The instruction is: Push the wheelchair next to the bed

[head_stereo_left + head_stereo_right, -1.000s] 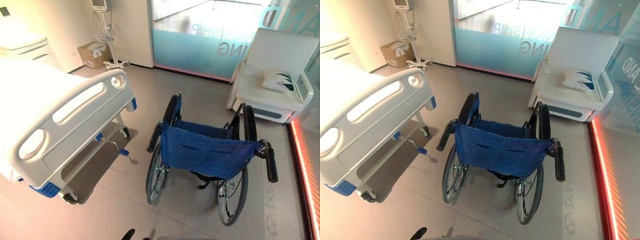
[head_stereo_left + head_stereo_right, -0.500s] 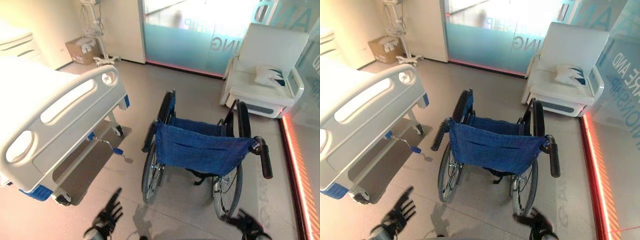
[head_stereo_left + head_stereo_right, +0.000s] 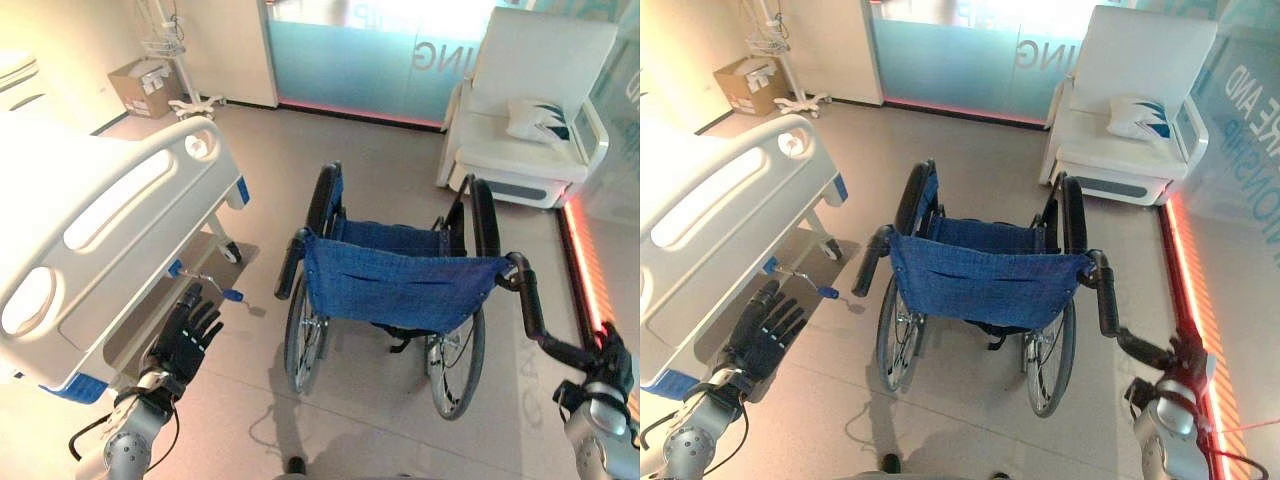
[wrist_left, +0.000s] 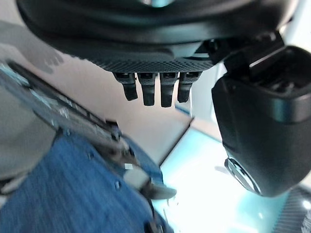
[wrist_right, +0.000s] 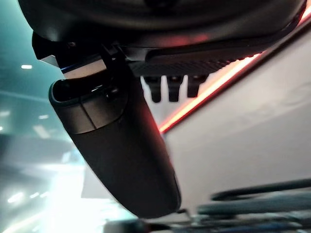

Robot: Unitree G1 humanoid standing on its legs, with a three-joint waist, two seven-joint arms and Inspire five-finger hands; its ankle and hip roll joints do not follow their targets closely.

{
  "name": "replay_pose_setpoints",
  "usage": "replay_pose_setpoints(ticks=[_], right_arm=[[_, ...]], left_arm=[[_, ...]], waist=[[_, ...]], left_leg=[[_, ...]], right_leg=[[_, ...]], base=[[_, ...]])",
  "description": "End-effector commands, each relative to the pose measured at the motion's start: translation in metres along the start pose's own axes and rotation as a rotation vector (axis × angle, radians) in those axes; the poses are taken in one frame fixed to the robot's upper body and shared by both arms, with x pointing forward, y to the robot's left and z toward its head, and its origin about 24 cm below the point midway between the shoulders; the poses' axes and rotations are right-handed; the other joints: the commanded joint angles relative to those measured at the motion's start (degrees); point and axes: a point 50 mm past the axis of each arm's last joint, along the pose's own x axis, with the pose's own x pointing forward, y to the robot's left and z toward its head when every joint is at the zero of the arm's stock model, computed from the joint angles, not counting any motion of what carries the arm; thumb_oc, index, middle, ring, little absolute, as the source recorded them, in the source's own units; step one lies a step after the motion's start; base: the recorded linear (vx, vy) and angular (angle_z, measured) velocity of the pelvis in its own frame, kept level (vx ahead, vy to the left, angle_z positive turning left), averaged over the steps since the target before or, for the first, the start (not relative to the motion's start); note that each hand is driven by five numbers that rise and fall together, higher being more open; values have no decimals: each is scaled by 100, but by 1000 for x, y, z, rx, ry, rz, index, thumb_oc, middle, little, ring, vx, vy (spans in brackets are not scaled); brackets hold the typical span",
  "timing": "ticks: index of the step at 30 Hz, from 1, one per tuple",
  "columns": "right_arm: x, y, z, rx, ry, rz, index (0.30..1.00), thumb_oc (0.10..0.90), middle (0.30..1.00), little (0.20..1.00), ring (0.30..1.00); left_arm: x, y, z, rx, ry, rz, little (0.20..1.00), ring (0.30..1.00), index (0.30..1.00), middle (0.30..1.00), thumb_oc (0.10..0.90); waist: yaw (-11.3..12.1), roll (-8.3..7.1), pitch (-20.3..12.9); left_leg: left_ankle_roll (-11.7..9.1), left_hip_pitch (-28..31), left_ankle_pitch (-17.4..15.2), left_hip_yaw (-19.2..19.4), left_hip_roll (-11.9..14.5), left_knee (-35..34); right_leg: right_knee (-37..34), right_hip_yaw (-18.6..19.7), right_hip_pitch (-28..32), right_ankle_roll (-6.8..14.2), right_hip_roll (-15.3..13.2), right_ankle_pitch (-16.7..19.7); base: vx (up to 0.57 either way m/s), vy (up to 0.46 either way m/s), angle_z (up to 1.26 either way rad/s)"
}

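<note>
The wheelchair with its blue cloth back stands in the middle of the floor, its back towards me. The white bed lies to its left, with a gap of floor between them. My left hand is raised low on the left, fingers straight and spread, apart from the chair's left push handle. My right hand is low on the right, open, with one dark digit stretched towards the right push handle and close behind it. In the left wrist view the blue cloth shows past the straight fingers.
A white armchair with a cushion stands at the back right before a glass partition. A cardboard box and a wheeled stand are at the back left. A red light strip runs along the floor's right edge.
The view has shifted. Both hands have risen further into view: the left one forward beside the bed's foot, the right one up behind the right push handle.
</note>
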Motion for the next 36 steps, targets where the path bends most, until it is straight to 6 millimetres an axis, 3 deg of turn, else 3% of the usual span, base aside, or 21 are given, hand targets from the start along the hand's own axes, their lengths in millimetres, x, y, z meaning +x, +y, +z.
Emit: replay_pose_setpoints(ticks=[1,6,10,14,22,27,36], right_arm=[[21,-29,79,-108,-307,-197,900,800,900,900,900],[13,-22,97,87,-359,-135,900,800,900,900,900],[-10,7,143,445,-542,136,900,800,900,900,900],[-21,12,163,517,-649,222,900,800,900,900,900],[-31,34,150,567,-486,562,900,800,900,900,900],[-39,54,142,578,-418,738,900,800,900,900,900],[-25,54,120,297,-290,657,900,800,900,900,900]], left_arm=[[9,-32,58,24,-181,-186,900,900,900,900,800],[4,-53,65,12,-170,-275,900,900,900,900,800],[4,-74,70,75,-150,-384,900,900,900,900,800],[4,-83,72,84,-137,-458,900,900,900,900,800],[-9,-104,72,104,-73,-651,900,900,900,900,800],[-6,-114,70,105,-61,-713,900,900,900,900,800],[-6,-113,73,196,-37,-715,900,900,900,900,800]], waist=[[-30,222,-163],[-37,241,-142],[-20,275,-130],[-31,289,-168],[-70,261,-201],[-80,229,-212],[-81,182,-229]], left_leg=[[90,54,-326,275,-54,57],[88,41,-307,274,-57,57],[69,21,-279,289,-49,57],[48,20,-288,351,-42,57],[42,20,-287,431,-41,58],[28,24,-285,455,-40,57],[23,39,-271,460,-46,57]], right_leg=[[466,-56,-418,-205,3,-99],[471,-34,-420,-209,5,-112],[500,-50,-448,-211,-5,-126],[506,-67,-465,-199,-12,-137],[505,-79,-478,-195,-16,-137],[463,-106,-458,-201,-4,-117],[414,-127,-421,-188,13,-75]], base=[[0,0,0],[0,0,0],[4,-4,-5],[2,-1,-1],[4,-2,-1],[0,0,0],[0,0,0]])
